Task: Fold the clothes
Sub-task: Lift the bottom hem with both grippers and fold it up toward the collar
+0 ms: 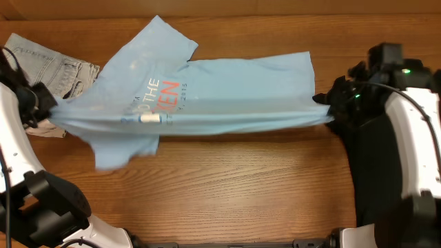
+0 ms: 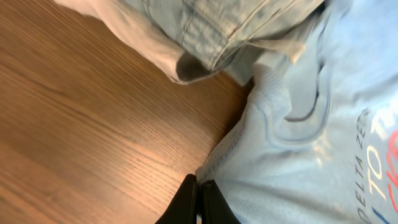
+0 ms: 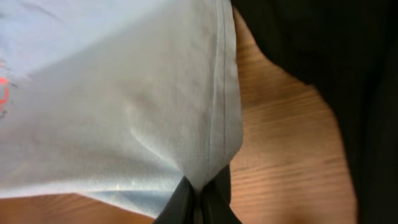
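Observation:
The sky-blue T-shirt (image 1: 220, 96) with red and blue print hangs stretched between my two grippers above the wooden table. My left gripper (image 1: 47, 105) is shut on its left end near the collar, seen in the left wrist view (image 2: 198, 186). My right gripper (image 1: 325, 103) is shut on the shirt's hem corner, seen in the right wrist view (image 3: 200, 190). The shirt also shows in the left wrist view (image 2: 311, 143) and the right wrist view (image 3: 112, 99). One sleeve droops toward the table (image 1: 127, 148).
A pale denim piece (image 1: 48, 65) lies at the back left, over an off-white piece (image 1: 45, 129); both show in the left wrist view (image 2: 230, 25). A black garment (image 1: 386, 165) lies under the right arm at the right edge.

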`<state>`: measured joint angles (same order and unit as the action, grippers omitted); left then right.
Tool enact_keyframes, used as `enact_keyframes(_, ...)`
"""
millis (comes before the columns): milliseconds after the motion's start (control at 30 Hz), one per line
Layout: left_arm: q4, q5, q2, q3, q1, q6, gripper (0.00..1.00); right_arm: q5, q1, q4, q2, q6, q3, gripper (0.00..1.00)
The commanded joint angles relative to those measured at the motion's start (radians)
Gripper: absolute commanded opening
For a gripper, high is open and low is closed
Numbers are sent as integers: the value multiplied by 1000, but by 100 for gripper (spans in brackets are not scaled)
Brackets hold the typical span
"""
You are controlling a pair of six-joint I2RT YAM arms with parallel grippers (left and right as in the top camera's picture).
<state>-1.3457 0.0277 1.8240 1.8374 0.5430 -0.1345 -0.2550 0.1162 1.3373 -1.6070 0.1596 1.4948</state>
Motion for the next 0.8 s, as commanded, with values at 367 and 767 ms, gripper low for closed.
enact_keyframes(367,-172,53,-198,508,127,-45,4,75,-4,206,329,-3,429,4)
enact_keyframes(767,-159,47,-340,507,133,-43,4,81,-4,177,491,103,433,4)
